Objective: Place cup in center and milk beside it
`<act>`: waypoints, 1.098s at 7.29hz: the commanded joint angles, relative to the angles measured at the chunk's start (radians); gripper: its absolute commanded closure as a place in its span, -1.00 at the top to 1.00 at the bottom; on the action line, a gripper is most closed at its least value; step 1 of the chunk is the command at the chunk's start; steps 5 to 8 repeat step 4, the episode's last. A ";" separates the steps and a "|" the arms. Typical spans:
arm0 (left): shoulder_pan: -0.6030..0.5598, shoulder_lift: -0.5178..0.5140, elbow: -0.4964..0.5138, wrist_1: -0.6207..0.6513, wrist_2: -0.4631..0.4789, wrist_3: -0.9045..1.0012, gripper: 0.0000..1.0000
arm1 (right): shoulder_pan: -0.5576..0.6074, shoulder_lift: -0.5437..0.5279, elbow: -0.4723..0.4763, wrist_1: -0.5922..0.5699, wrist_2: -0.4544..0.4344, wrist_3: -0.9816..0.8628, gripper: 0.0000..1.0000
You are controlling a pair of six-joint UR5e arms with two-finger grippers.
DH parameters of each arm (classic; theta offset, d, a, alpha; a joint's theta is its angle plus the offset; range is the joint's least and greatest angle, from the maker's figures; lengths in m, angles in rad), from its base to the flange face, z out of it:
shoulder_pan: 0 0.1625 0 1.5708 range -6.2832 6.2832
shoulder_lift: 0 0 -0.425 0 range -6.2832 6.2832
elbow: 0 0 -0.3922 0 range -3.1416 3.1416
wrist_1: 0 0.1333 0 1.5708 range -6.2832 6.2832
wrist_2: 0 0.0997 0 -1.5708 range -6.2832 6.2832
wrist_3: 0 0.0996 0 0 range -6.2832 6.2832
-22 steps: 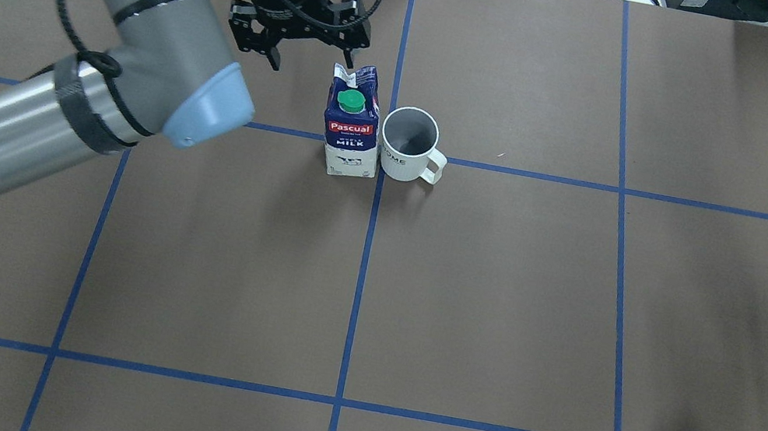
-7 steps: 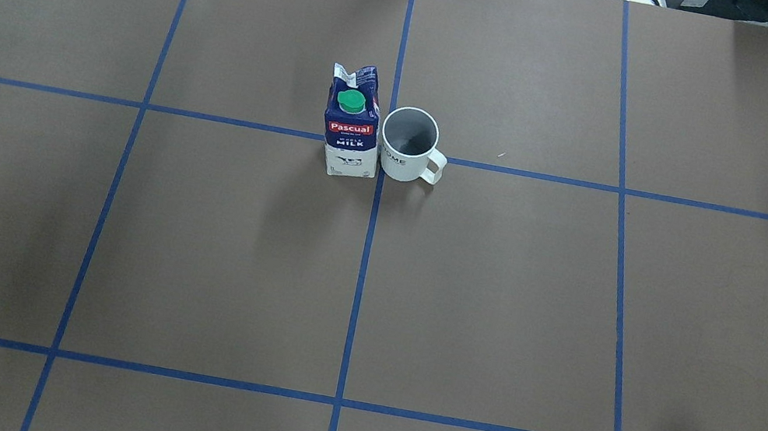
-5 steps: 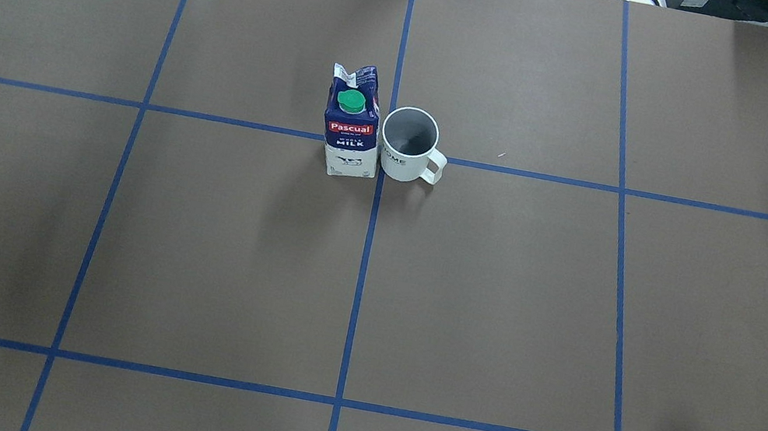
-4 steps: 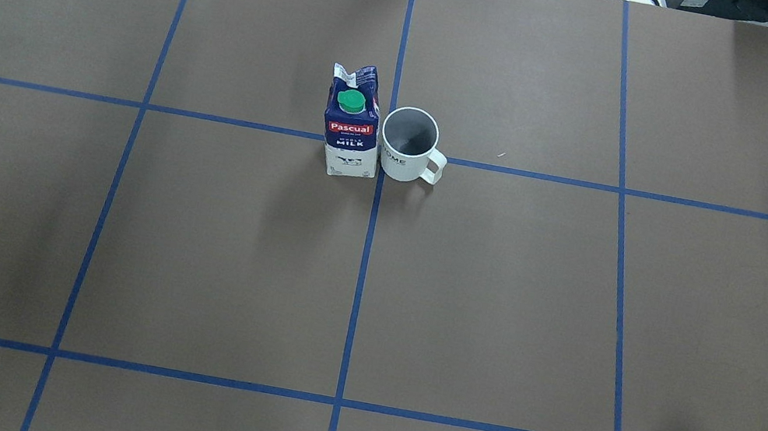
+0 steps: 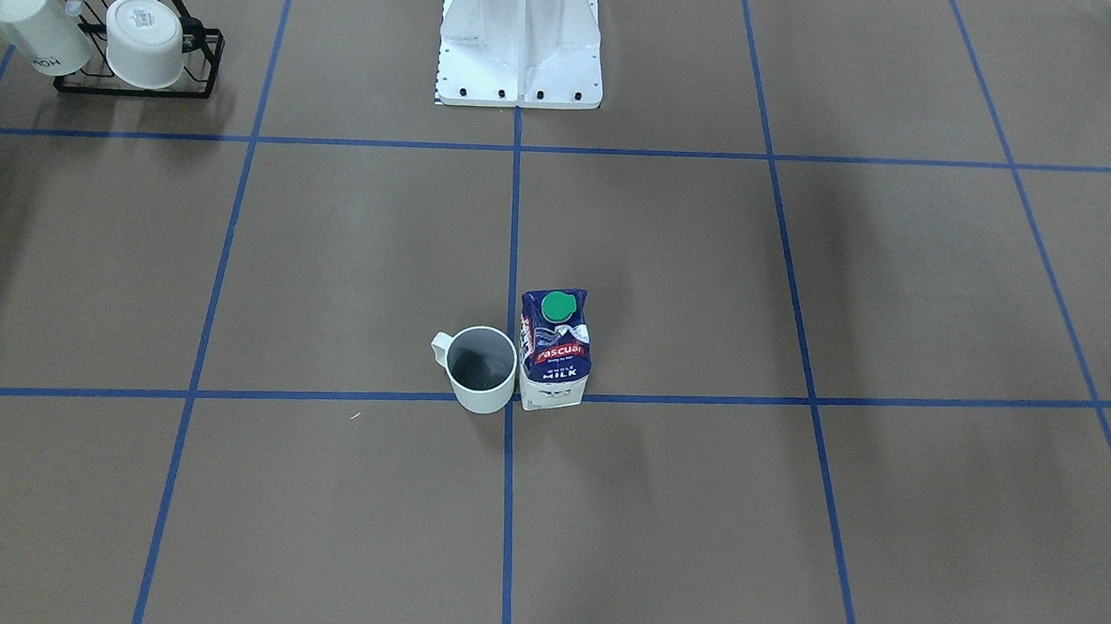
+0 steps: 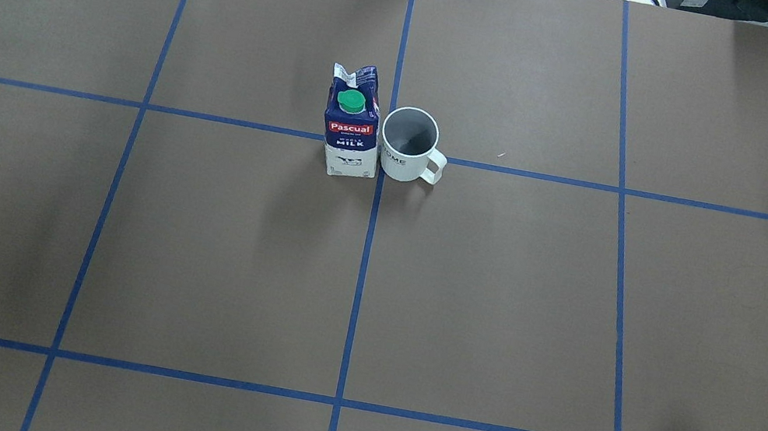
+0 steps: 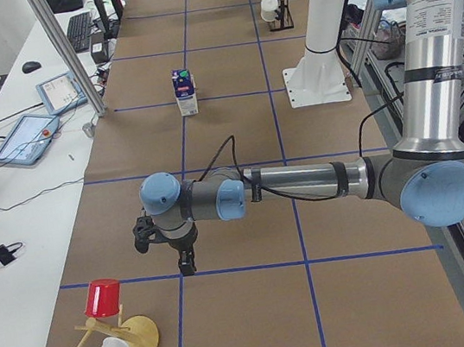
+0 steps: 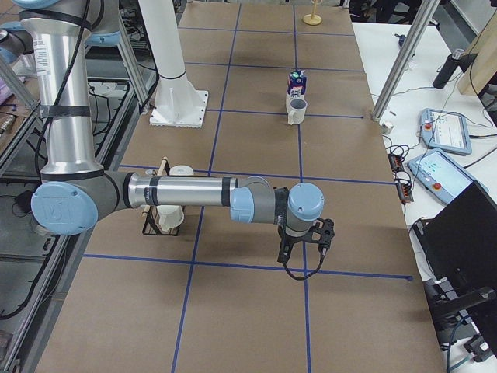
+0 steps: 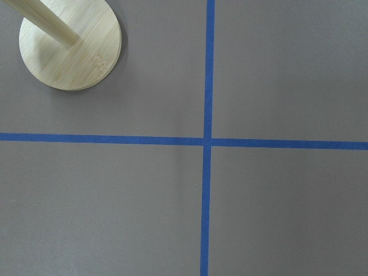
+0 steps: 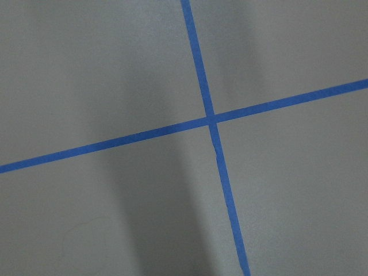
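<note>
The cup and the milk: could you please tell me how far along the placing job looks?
Done: the cup stands upright at the table's central tape crossing, with the milk upright close beside it. In hand: nothing; the left pincer and the right pincer hover over bare paper far from both. Left: seemingly nothing.

The milk (image 6: 350, 132) is seen upright just beside the cup (image 6: 408, 145), on its left — both are placed at a crossing of the blue tape lines (image 6: 518, 172), and the cup's handle is turned rightward.
</note>
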 commanded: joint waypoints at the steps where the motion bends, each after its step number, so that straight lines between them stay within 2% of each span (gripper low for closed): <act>1: 0.000 0.000 0.012 -0.003 0.000 0.001 0.98 | 0.000 0.000 0.001 0.003 0.003 0.000 1.00; 8: 0.001 0.000 0.014 -0.004 0.000 0.001 0.98 | 0.000 0.000 0.005 0.006 0.003 0.000 1.00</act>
